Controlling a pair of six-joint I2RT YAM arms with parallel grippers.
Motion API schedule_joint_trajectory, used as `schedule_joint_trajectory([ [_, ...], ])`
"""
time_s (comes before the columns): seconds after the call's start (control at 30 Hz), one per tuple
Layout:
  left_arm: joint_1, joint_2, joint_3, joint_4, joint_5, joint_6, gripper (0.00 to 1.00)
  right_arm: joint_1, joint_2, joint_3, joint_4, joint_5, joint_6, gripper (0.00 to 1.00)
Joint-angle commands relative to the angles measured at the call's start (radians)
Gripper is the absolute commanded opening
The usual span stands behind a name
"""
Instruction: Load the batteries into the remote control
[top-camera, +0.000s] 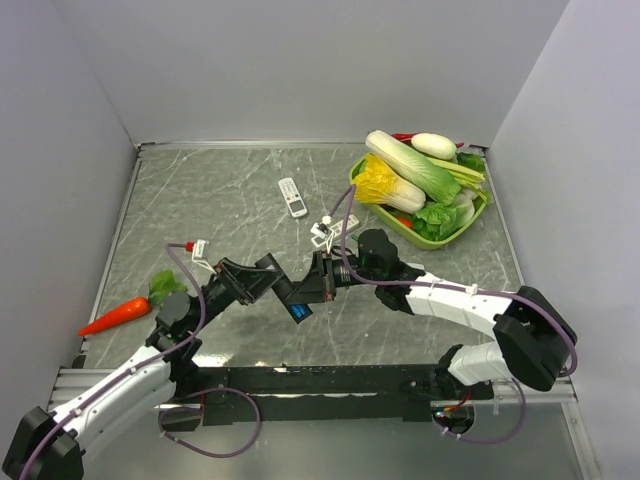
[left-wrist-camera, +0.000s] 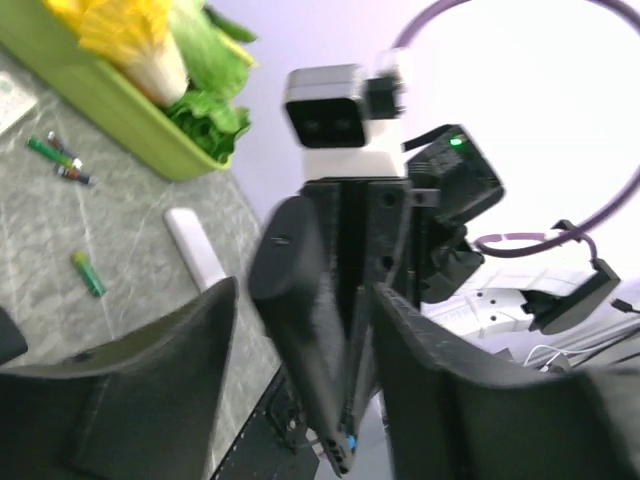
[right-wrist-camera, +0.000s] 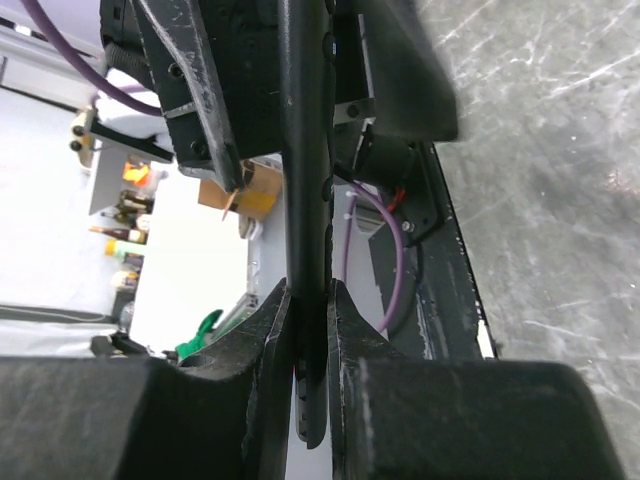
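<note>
A black remote control (top-camera: 300, 306) with a blue spot at its lower end hangs above the table's middle. My right gripper (top-camera: 318, 283) is shut on it; in the right wrist view (right-wrist-camera: 308, 290) the remote (right-wrist-camera: 305, 150) stands edge-on, pinched between both fingers. My left gripper (top-camera: 277, 270) faces it from the left. In the left wrist view its gripper (left-wrist-camera: 307, 292) is open, with a finger on either side of the remote (left-wrist-camera: 305, 350). Small batteries lie on the table: a green one (left-wrist-camera: 88, 272) and a few dark and green ones (left-wrist-camera: 58, 158).
A green tray (top-camera: 470, 222) of cabbage and other vegetables sits at the back right. A white remote (top-camera: 292, 197) lies at the back centre. A carrot (top-camera: 118, 314) lies at the left. A white oblong piece (left-wrist-camera: 195, 248) lies near the batteries.
</note>
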Motion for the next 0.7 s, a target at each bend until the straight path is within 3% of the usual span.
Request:
schedule_joint_trajectory([
  [0.0, 0.005, -0.072, 0.010, 0.014, -0.035, -0.008, 0.47, 0.009, 0.016, 0.035, 0.111, -0.021, 0.042, 0.00],
  [0.1, 0.005, -0.089, 0.022, -0.028, -0.052, 0.004, 0.21, 0.010, 0.026, 0.039, 0.113, -0.025, 0.051, 0.06],
  [0.13, 0.005, -0.089, 0.027, -0.061, -0.059, 0.008, 0.17, 0.011, 0.029, 0.042, 0.108, -0.024, 0.043, 0.18],
  [0.2, 0.005, -0.098, 0.047, -0.107, -0.091, 0.027, 0.08, 0.010, 0.029, 0.067, 0.050, -0.016, 0.023, 0.28],
  [0.23, 0.005, -0.101, 0.054, -0.165, -0.106, 0.033, 0.05, 0.008, 0.029, 0.079, 0.021, -0.013, -0.016, 0.41],
  [0.27, 0.005, -0.104, 0.074, -0.204, -0.124, 0.051, 0.02, 0.008, 0.028, 0.110, -0.060, -0.009, -0.041, 0.47],
  [0.33, 0.005, -0.115, 0.102, -0.290, -0.205, 0.077, 0.01, -0.004, 0.023, 0.145, -0.161, 0.039, -0.129, 0.61],
  [0.43, 0.005, -0.125, 0.172, -0.501, -0.346, 0.108, 0.01, -0.020, 0.014, 0.229, -0.414, 0.190, -0.280, 0.72],
  [0.5, 0.006, -0.132, 0.194, -0.653, -0.420, 0.099, 0.01, -0.023, 0.025, 0.292, -0.583, 0.283, -0.348, 0.74],
  [0.53, 0.008, -0.135, 0.199, -0.695, -0.490, 0.081, 0.01, -0.023, 0.034, 0.309, -0.619, 0.377, -0.403, 0.76],
  [0.67, 0.006, -0.162, 0.203, -0.891, -0.598, 0.039, 0.01, -0.024, 0.169, 0.430, -0.777, 0.501, -0.490, 0.80],
])
